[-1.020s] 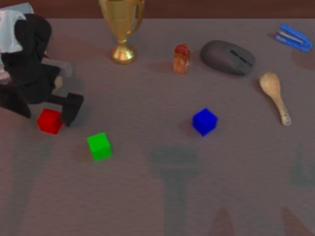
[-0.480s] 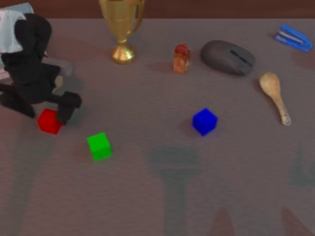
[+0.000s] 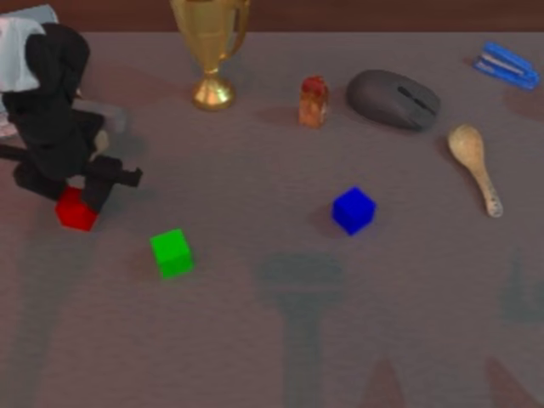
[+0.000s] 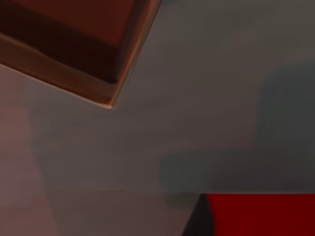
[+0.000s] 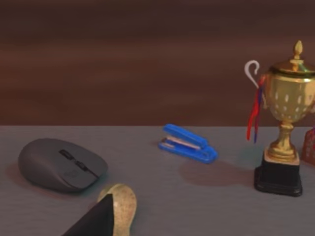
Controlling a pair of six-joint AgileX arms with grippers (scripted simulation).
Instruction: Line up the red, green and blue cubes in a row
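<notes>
Moved a bit left since a second ago, the red cube now sits under the left end effector — its fingers are around the cube, but I cannot tell if they squeeze it. Green cube lies near; blue cube is mid-tabletop, well apart.

A gold trophy stands at the tabletop's far edge, with a small orange bottle and a grey mouse beside it. A blue stapler lies in the far right corner, a wooden spoon nearer along the right edge.
</notes>
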